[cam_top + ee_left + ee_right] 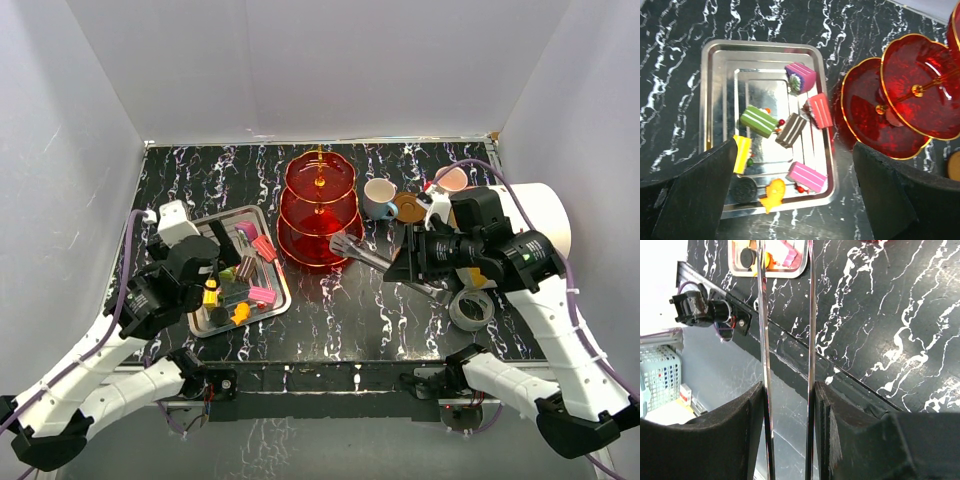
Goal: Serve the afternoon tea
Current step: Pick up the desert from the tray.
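Black fingers of the right gripper point(788, 390) are pinched on steel tongs point(810, 315) whose blades stand apart. Their tips are near the lowest tier of the red three-tier stand point(320, 215), while the left gripper point(795, 150) hangs spread wide above the silver tray point(707, 100). The tiers are bare, the blue cup point(379, 198) and a brown saucer point(409, 207) sit to the right of the stand, and the block sweets point(791, 131) all lie in the tray just beside it. Likely best: carry the tongs across to the tray, straddle one sweet along its long sides, squeeze gently, lift clear of the rim, and set it down away from the gold rod point(320, 165).
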Action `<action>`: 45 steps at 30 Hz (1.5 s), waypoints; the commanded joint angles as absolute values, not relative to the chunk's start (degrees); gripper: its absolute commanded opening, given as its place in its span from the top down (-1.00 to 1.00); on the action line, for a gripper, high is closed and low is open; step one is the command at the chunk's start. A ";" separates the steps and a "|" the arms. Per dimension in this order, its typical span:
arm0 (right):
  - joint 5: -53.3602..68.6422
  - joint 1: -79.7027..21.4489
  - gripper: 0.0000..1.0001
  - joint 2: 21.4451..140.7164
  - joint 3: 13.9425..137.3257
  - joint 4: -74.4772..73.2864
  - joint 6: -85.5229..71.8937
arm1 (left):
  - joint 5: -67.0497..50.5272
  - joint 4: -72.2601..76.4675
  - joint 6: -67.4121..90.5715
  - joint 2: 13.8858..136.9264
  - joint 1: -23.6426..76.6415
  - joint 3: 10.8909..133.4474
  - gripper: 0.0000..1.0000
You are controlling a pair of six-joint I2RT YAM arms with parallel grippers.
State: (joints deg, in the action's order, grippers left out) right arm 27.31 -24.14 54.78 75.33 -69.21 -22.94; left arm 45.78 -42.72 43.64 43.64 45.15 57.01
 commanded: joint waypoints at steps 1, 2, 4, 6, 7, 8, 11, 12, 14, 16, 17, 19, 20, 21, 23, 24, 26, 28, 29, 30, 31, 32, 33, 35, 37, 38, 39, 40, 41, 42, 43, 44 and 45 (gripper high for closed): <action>33.31 -24.44 0.21 56.09 77.70 -67.49 -18.80 | 49.78 -44.08 35.95 43.50 45.18 57.58 -0.97; 33.34 -24.85 0.21 56.57 77.63 -67.05 -18.58 | 49.56 -43.48 35.50 44.41 45.13 57.72 -0.97; 31.86 -27.12 0.21 57.68 77.84 -65.75 -19.03 | 49.41 -44.04 35.29 47.20 44.42 58.35 -0.97; 28.59 -31.87 0.20 58.93 77.93 -63.80 -21.15 | 47.88 -44.50 34.27 49.54 41.95 58.58 -0.97; 26.14 -35.48 0.20 59.69 77.97 -62.25 -22.89 | 46.10 -44.06 33.04 50.20 39.30 58.37 -0.97; 23.15 -40.22 0.20 60.75 77.89 -60.46 -24.82 | 43.31 -43.57 32.05 50.29 35.91 58.10 -0.97; 13.57 -54.26 0.20 65.05 78.63 -54.47 -29.91 | 32.32 -40.08 27.31 47.74 22.32 56.18 -0.97; 10.74 -57.29 0.20 67.18 79.74 -53.49 -30.46 | 29.71 -39.32 26.69 47.14 18.40 55.63 -0.97; 2.90 -63.31 0.20 72.58 83.47 -53.88 -30.56 | 25.77 -39.29 26.77 47.52 13.80 54.85 -0.97; -4.33 -66.06 0.20 77.54 87.13 -54.78 -30.05 | 26.71 -40.98 28.52 48.64 12.55 54.12 -0.97; -7.35 -66.85 0.20 80.81 89.49 -55.57 -29.60 | 28.40 -41.60 29.16 48.83 12.53 53.68 -0.97; -13.60 -68.01 0.20 85.46 94.36 -57.50 -28.71 | 31.94 -42.04 29.38 48.06 12.53 52.74 -0.97; -15.74 -68.37 0.20 87.55 96.36 -57.86 -27.74 | 33.08 -41.65 28.63 47.43 12.50 52.32 -0.97; -17.36 -68.53 0.20 89.35 97.85 -57.99 -26.79 | 33.92 -41.21 27.71 46.63 12.48 51.84 -0.97; -20.39 -68.55 0.20 93.41 100.98 -58.36 -25.15 | 35.37 -40.48 26.20 45.36 12.48 50.76 -0.97; -22.09 -68.55 0.20 95.06 102.20 -58.58 -24.28 | 36.07 -40.37 25.78 44.76 12.52 50.19 -0.97; -24.77 -68.47 0.20 98.00 104.21 -58.54 -22.15 | 37.28 -40.31 25.81 43.67 12.50 49.35 -0.97; -25.80 -68.42 0.21 101.52 107.14 -58.58 -19.90 | 37.13 -39.72 25.58 42.93 12.47 49.44 -0.97; -26.05 -68.34 0.21 103.01 108.19 -58.54 -18.70 | 37.08 -39.35 25.30 42.69 12.48 49.24 -0.97; -26.35 -68.30 0.21 104.71 109.40 -58.72 -17.80 | 37.24 -39.23 25.23 42.56 12.56 49.00 -0.97; -26.90 -68.21 0.22 106.37 110.60 -58.92 -17.03 | 37.47 -39.33 25.27 42.59 12.51 49.00 -0.97; -27.12 -68.20 0.22 107.97 111.82 -59.33 -16.15 | 37.46 -39.51 25.24 42.67 12.52 49.17 -0.97; -27.26 -68.20 0.23 109.58 113.27 -59.90 -15.37 | 37.44 -39.69 25.30 42.71 12.55 49.19 -0.97; -27.30 -68.20 0.25 112.29 115.51 -60.61 -13.98 | 37.51 -40.00 25.43 42.67 12.50 49.23 -0.97; -26.64 -68.20 0.27 114.28 117.18 -60.94 -13.06 | 37.79 -40.17 25.62 42.36 12.56 49.17 -0.97; -26.70 -68.14 0.27 114.68 117.50 -60.78 -12.56 | 37.97 -40.12 25.58 42.18 12.57 49.10 -0.97; -27.00 -68.07 0.27 115.17 117.84 -60.74 -12.06 | 38.03 -40.06 25.58 41.99 12.52 49.07 -0.97; -27.19 -67.99 0.26 115.89 118.26 -60.83 -11.67 | 38.05 -39.88 25.59 41.82 12.49 48.98 -0.97; -26.98 -67.92 0.26 116.42 118.63 -60.79 -11.51 | 37.97 -39.76 25.50 41.69 12.56 48.87 -0.97; -26.88 -67.74 0.25 116.87 118.85 -60.63 -11.23 | 37.84 -39.59 25.45 41.66 12.52 48.86 -0.97; -26.77 -67.64 0.25 117.32 119.02 -60.50 -10.94 | 37.67 -39.56 25.41 41.66 12.52 48.80 -0.97; -26.73 -67.53 0.25 117.90 119.31 -60.58 -10.76 | 37.55 -39.55 25.34 41.66 12.56 48.79 -0.97; -26.91 -67.46 0.24 118.49 119.75 -60.85 -10.68 | 37.38 -39.59 25.32 41.74 12.55 48.79 -0.97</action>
State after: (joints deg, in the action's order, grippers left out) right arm -24.77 -68.05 118.13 115.33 -61.65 -12.67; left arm 36.34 -39.77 26.09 42.28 12.84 49.19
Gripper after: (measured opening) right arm 0.379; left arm 0.985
